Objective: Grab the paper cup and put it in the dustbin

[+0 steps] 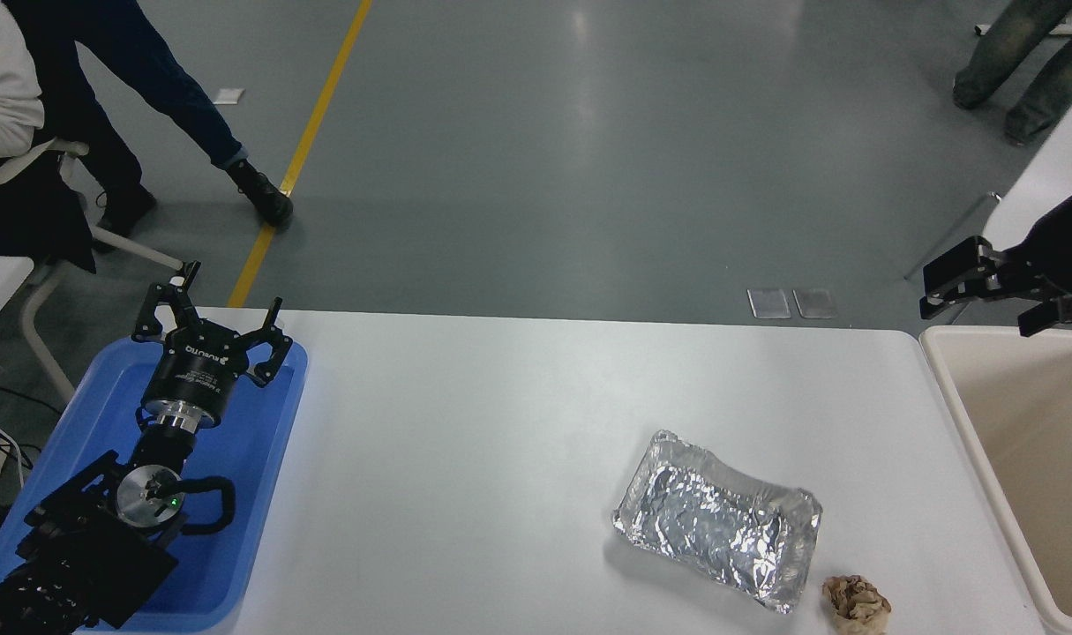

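I can't find the paper cup anywhere in my head view, so I can't place it against either tool. The dustbin (950, 388) sits at the surface's (500, 423) right edge, and what I can see of its inside shows only bare cream wall and floor. My right tool (985, 295) hangs above the dustbin's far left corner, fingers spread apart and holding nothing. On the surface, toward the near right corner, lies the silver foil tray (721, 520), with the crumpled brown paper ball (856, 602) just beside it at the near edge. At the left edge is the blue tray (262, 459); my left tool (213, 322) is parked over its far end, fingers apart. White lettering runs across its body, too small to read.
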`<action>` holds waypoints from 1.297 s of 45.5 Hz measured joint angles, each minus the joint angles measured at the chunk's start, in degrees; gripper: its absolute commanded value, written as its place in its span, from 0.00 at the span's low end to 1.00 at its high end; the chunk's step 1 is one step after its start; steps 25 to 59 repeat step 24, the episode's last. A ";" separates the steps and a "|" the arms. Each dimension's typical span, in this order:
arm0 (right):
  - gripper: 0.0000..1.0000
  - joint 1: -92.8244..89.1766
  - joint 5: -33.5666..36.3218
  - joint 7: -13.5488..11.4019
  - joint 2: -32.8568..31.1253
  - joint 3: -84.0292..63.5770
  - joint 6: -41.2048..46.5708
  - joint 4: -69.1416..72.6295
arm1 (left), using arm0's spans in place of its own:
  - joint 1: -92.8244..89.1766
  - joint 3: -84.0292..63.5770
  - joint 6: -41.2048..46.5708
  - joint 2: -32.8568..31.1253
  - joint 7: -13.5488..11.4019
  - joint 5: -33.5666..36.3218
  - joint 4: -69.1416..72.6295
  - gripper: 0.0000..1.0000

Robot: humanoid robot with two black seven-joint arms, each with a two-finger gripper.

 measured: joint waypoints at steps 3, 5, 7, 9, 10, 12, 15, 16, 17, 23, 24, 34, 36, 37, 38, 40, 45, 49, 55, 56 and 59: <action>1.00 1.81 0.01 0.02 1.96 0.46 0.22 0.33 | 0.02 0.00 0.00 0.00 -0.01 -0.01 0.00 1.00; 1.00 2.64 0.01 0.01 2.92 0.68 0.33 0.45 | 0.02 0.00 0.00 0.01 -0.01 -0.02 0.00 1.00; 1.00 3.57 0.02 0.04 4.02 0.95 0.45 0.59 | 0.04 0.00 0.00 0.04 -0.01 -0.03 0.00 1.00; 1.00 4.02 0.03 0.03 4.76 1.08 0.50 0.67 | 0.05 0.00 0.00 0.06 -0.01 -0.05 0.01 1.00; 1.00 4.30 0.04 0.03 5.31 1.14 0.55 0.72 | 0.07 0.00 0.00 0.08 -0.01 -0.05 0.02 1.00; 1.00 4.89 0.04 0.09 6.66 1.45 0.60 0.79 | 0.07 0.00 0.00 0.09 -0.02 -0.04 0.01 1.00; 1.00 5.41 0.03 0.06 8.58 1.54 0.69 0.86 | 0.07 0.00 0.00 0.09 -0.02 -0.04 0.01 1.00; 1.00 5.53 0.01 0.09 9.11 1.62 0.70 0.87 | 0.07 0.00 0.00 0.09 -0.02 -0.04 0.01 1.00; 1.00 5.66 -0.05 0.07 9.64 1.68 0.70 0.87 | 0.07 0.00 0.00 0.09 -0.02 -0.04 0.01 1.00; 1.00 6.23 -0.28 0.04 11.88 1.88 0.77 0.88 | 0.07 0.00 0.00 0.09 -0.02 -0.04 0.01 1.00; 1.00 6.30 -0.33 0.02 12.08 1.91 0.78 0.88 | 0.06 0.00 0.00 0.09 -0.02 -0.04 0.01 1.00; 1.00 6.30 -0.33 0.02 12.08 1.91 0.78 0.88 | 0.06 0.00 0.00 0.09 -0.02 -0.04 0.01 1.00; 1.00 6.30 -0.33 0.02 12.08 1.91 0.78 0.88 | 0.06 0.00 0.00 0.09 -0.02 -0.04 0.01 1.00; 1.00 6.30 -0.33 0.02 12.08 1.91 0.78 0.88 | 0.06 0.00 0.00 0.09 -0.02 -0.04 0.01 1.00; 1.00 6.30 -0.33 0.02 12.08 1.91 0.78 0.88 | 0.06 0.00 0.00 0.09 -0.02 -0.04 0.01 1.00; 1.00 6.30 -0.33 0.02 12.08 1.91 0.78 0.88 | 0.06 0.00 0.00 0.09 -0.02 -0.04 0.01 1.00; 1.00 6.30 -0.33 0.02 12.08 1.91 0.78 0.88 | 0.06 0.00 0.00 0.09 -0.02 -0.04 0.01 1.00; 1.00 6.30 -0.33 0.02 12.08 1.91 0.78 0.88 | 0.06 0.00 0.00 0.09 -0.02 -0.04 0.01 1.00; 1.00 6.30 -0.33 0.02 12.08 1.91 0.78 0.88 | 0.06 0.00 0.00 0.09 -0.02 -0.04 0.01 1.00; 1.00 6.30 -0.33 0.02 12.08 1.91 0.78 0.88 | 0.06 0.00 0.00 0.09 -0.02 -0.04 0.01 1.00; 1.00 6.30 -0.33 0.02 12.08 1.91 0.78 0.88 | 0.06 0.00 0.00 0.09 -0.02 -0.04 0.01 1.00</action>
